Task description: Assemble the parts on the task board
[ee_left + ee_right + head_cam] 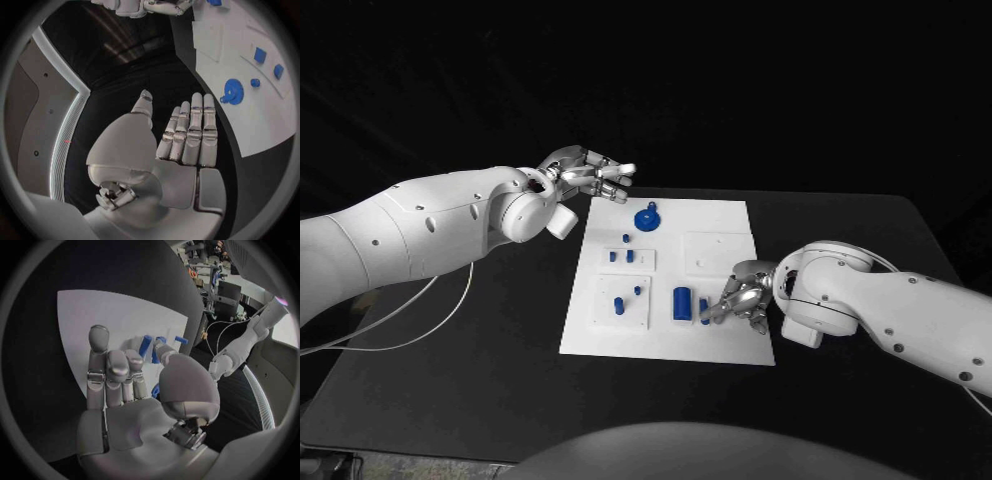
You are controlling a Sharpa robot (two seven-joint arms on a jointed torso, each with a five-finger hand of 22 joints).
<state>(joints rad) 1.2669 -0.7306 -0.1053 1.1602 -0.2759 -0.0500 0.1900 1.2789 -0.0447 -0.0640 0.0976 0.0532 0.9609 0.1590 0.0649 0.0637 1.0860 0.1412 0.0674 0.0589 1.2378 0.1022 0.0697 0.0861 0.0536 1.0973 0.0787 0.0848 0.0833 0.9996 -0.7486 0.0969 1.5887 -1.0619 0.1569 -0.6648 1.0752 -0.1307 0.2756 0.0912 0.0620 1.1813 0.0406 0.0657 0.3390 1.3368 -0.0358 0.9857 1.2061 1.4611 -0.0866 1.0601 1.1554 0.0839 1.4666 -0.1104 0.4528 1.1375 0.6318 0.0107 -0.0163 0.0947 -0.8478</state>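
Observation:
The white task board (718, 345) lies in the middle of the black table. A blue gear-like part (648, 217) sits near its far edge, also seen as the gear (231, 91). Several small blue parts (630, 256) stand on its left half, and a blue cylinder (682, 303) near the middle. My right hand (741, 297) hovers low over the board's near right part and pinches a thin blue peg (705, 312) at its fingertips, beside the cylinder. My left hand (590, 174) hangs above the table just off the board's far left corner, fingers stretched out, holding nothing.
A raised white square plate sits on the board's right half. A white cable (437, 310) loops over the table at the left. Black tabletop surrounds the board on all sides.

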